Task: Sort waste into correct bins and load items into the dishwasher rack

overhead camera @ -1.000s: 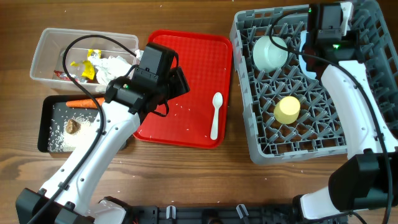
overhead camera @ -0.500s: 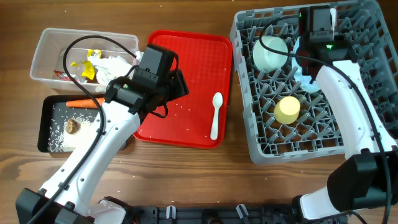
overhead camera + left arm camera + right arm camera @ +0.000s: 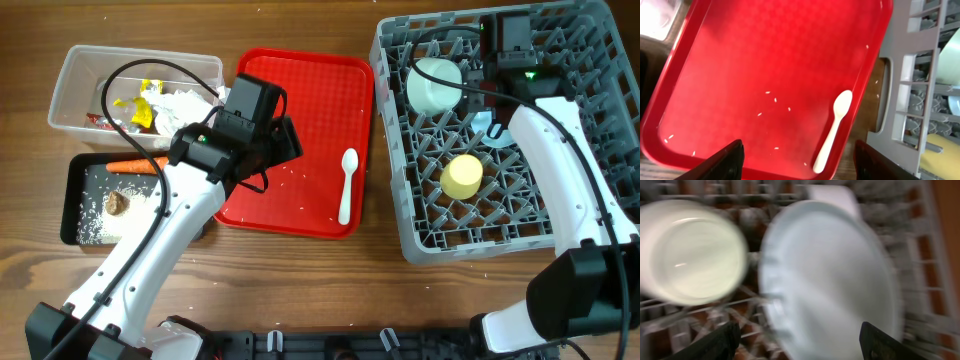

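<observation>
Watching the left side: my left gripper (image 3: 801, 159) hangs over the middle of the red tray (image 3: 320, 90), fingers spread apart and holding nothing.
Right side: my right gripper (image 3: 800, 342) is above the far middle of the dishwasher rack (image 3: 392, 150). Its fingers are wide apart with nothing clamped, though that wrist view is blurred.
Plate: the light blue plate (image 3: 830, 275) sits in the rack right under the right gripper. From overhead only a sliver shows beside the arm.
Bowl: a pale bowl (image 3: 433, 85) rests in the rack's far left part, just left of the plate.
Cup: the yellow cup (image 3: 462, 177) stands in the rack, nearer than the bowl.
Spoon: the white spoon (image 3: 835, 125) lies on the right side of the red tray, bowl end pointing far, outside the rack.
Loose rice: a few rice grains (image 3: 775, 100) are scattered on the red tray.
Tub: the clear tub (image 3: 70, 90) at far left holds yellow wrappers (image 3: 140, 105) and white tissue (image 3: 185, 102).
Black tray: the black tray (image 3: 72, 200), just nearer than the tub, holds the carrot (image 3: 135, 165) along its far edge and the brown lump (image 3: 117, 203) amid white rice.
Table: the wooden table (image 3: 300, 290) carries all of it.
</observation>
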Motion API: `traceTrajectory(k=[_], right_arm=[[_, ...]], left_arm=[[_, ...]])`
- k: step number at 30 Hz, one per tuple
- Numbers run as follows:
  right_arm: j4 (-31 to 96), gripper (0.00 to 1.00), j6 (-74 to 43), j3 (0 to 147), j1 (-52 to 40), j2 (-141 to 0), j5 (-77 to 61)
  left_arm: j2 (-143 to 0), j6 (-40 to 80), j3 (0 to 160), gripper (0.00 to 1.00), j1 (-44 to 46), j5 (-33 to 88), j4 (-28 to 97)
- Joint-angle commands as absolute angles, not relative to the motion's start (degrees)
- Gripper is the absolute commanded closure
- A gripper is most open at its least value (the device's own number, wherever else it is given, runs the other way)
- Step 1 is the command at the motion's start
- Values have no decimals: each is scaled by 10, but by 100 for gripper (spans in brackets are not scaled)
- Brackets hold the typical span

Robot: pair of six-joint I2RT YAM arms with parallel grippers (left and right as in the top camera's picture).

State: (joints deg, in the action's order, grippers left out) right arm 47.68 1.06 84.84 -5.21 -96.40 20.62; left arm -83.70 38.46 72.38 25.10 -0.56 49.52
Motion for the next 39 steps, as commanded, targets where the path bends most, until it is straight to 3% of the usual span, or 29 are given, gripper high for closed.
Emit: traceTrajectory(k=[1,5,9,16,23,39], right_arm=[[487,20,-30,855,-55,-922,-4],[514,19,-66,855,-55,-895,-149],[554,15,-77,855,-55,-883,-208],[575,13,-77,855,-55,-883,-145],[588,13,-142,855,-44,-883,-42],[616,12,-135,854,-18,-884,-39]], left_arm=[[-835,378,722,35,250,-13,511],[-841,377,722,44,258,-13,541],[-859,378,713,44,284,-13,544],[-921,377,681,39,340,-13,464],[-1014,377,681,40,377,16,374],[-1092,334,681,37,404,17,311]])
